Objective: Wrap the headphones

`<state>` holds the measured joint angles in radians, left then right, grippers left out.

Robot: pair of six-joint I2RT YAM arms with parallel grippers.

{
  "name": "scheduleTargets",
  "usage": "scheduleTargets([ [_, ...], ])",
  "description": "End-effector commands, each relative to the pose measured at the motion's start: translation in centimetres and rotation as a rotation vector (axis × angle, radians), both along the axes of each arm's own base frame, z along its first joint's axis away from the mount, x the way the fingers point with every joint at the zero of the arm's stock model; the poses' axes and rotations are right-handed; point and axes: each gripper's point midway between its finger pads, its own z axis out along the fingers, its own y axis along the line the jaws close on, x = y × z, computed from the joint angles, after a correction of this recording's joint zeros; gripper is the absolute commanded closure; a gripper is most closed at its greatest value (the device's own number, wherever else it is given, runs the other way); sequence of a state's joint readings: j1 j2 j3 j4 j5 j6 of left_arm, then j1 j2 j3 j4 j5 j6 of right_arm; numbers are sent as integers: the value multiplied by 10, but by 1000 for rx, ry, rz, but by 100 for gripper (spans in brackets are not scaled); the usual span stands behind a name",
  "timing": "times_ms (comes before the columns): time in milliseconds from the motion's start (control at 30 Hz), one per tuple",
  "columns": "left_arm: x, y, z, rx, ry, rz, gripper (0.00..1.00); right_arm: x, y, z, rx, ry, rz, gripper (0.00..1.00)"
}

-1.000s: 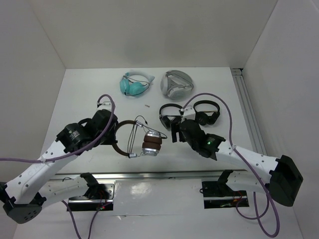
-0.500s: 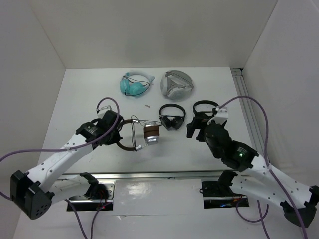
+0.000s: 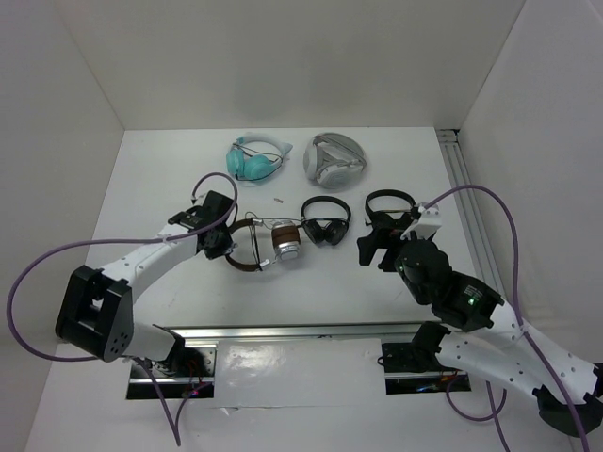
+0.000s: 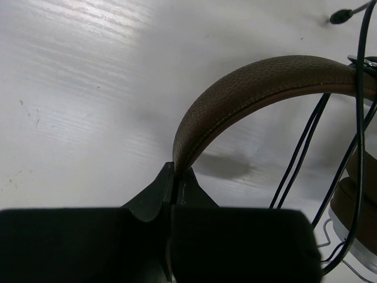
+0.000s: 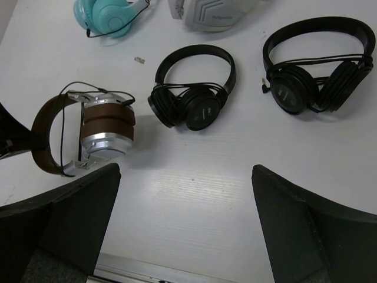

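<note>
Pinching the headphones (image 4: 253, 82) by their dark-brown headband, my left gripper (image 4: 175, 180) has both fingers pressed together on the band's edge, with only the band between them. From my left wrist the band arches away toward 1 o'clock and throws a soft shadow on the white table (image 4: 76, 88) beneath it. I cannot tell whether that end is lifted clear of the surface. The thin black cable (image 4: 306, 147) runs in several strands under the arch at 3 o'clock, and its plug (image 4: 339, 16) shows at the top right corner.

From above, the headphones sit left of the table's middle. The two silver earcups with brown pads are stacked at the 3 o'clock end, and the headband points to 9 o'clock, where my left fingers hold it.

My right gripper (image 5: 185, 224) hangs with its fingers spread wide and holds nothing; bare table shows between them. From that wrist the headphones lie at 10 o'clock. A small black pair (image 5: 191, 97) lies at 12 o'clock, just beside the silver earcups. A second black pair (image 5: 318, 65) lies at 1 o'clock, apart from the first. Farther back, a teal pair (image 5: 109, 13) lies at 11 o'clock and a white-and-grey pair (image 5: 215, 10) at 12 o'clock. A tiny pale scrap (image 5: 139, 60) lies between the teal pair and the small black pair.
</note>
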<state>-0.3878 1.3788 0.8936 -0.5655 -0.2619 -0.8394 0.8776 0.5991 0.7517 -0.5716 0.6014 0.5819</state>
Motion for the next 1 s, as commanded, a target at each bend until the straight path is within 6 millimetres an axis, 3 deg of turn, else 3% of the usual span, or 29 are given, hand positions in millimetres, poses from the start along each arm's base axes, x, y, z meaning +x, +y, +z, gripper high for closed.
scheduleTargets([
  [0, 33, -12, 25, -73, -110, -7, 100, 0, 2, 1, -22, 4, 14, 0],
  [133, 31, -11, 36, -83, -136, -8, 100, 0, 5, 3, -12, 2, 24, 0],
  [367, 2, -11, 48, -85, -102, 3, 100, -2, 8, -2, -17, 10, 42, 0],
  [567, -7, -9, 41, -81, -55, 33, 100, -3, 7, -3, -15, 9, 42, 0],
  [600, -10, -10, 31, -75, -18, 30, 100, -3, 7, -3, -15, 9, 42, 0],
  [700, -7, -13, 18, -78, 23, 9, 100, -4, 6, -1, -7, 2, 42, 0],
  [833, 9, -13, 16, -90, 28, 15, 100, -3, 7, -5, -15, 9, 42, 0],
  [967, 31, -7, 2, -97, 74, 30, 100, -3, 10, -8, -20, 18, 50, 0],
])
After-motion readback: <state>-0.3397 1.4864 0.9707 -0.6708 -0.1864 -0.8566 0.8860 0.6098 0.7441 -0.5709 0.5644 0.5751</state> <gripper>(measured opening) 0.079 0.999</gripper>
